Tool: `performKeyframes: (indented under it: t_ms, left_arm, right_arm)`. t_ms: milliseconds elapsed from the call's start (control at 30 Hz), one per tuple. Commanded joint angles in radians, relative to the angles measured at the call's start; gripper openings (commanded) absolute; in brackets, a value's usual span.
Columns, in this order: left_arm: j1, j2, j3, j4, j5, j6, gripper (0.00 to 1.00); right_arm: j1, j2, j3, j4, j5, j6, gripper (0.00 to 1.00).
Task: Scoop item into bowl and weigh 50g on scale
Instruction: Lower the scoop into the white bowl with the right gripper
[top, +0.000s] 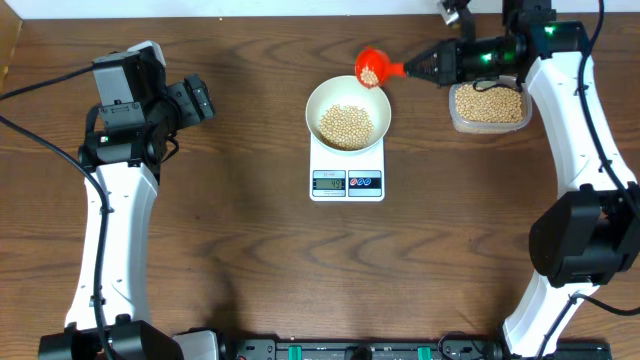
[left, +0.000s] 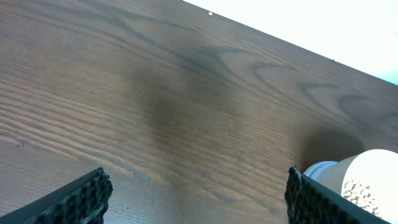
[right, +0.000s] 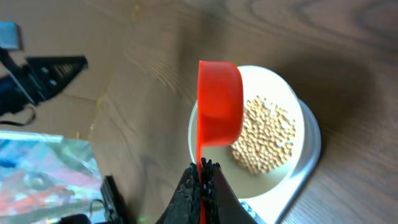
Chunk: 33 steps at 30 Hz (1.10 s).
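Currently: right gripper (top: 418, 68) pinches the thin handle of a red plastic scoop (top: 371, 68), fingers pressed tight on it. The scoop's cup hangs over the far-right rim of the round plain white bowl (top: 330, 95) and looks tipped on its side in the wrist view. Small round pale-tan beans (top: 346, 125) are heaped in the bowl, which sits on the small white rectangular digital scale (top: 347, 183). A few show in the scoop, and more fill a clear rounded plastic tub (top: 489, 105) to the right. Left gripper (top: 200, 97) is well to the left over the dark wooden table (top: 250, 230), fingers spread wide, holding nothing.
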Motion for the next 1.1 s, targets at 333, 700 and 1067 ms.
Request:
performKeyframes:
  t_ms: [333,700,1067]
  left_arm:
    - [0.002,-0.002,0.009,-0.003,-0.01,0.013,0.91]
    - [0.002,-0.002,0.009,-0.003,-0.01,0.013,0.91]
    - [0.002,-0.002,0.009,-0.003,-0.01,0.013,0.91]
  right_arm:
    - [0.089,-0.001,0.018,-0.063,0.185,-0.126,0.01]
    - [0.159,-0.001,0.018,-0.067,0.359,-0.185,0.01]
    - [0.193,-0.001,0.018,-0.067,0.418,-0.2,0.01]
